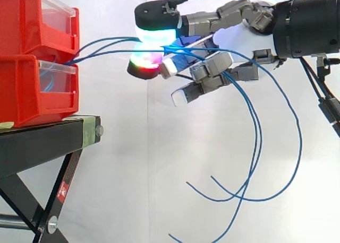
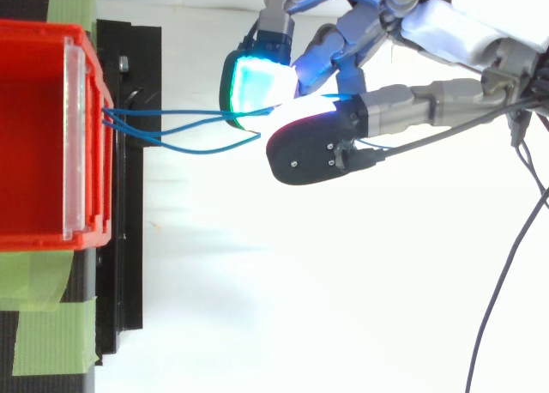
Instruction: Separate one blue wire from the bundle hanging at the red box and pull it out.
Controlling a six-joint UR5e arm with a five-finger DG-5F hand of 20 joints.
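Note:
Several blue wires (image 2: pixel 171 112) leave the gap between the two stacked red bins (image 1: pixel 32 89) and run right to my hand (image 1: pixel 234 38). Two glowing fingertip pads (image 1: pixel 154 33) close on the wires from above and below, a short way off the bins. In the top view the cyan pad (image 2: pixel 257 84) and a black-backed finger (image 2: pixel 313 148) meet where the wires converge. Beyond the hand the wires droop in long loops (image 1: pixel 255 199). How many wires lie inside the pinch is not clear.
The bins rest on a black stand (image 1: pixel 42 142) at the left, with green tape (image 2: pixel 51 324) on its top. A white curtain fills the background. A dark cable (image 2: pixel 506 273) hangs at the right edge.

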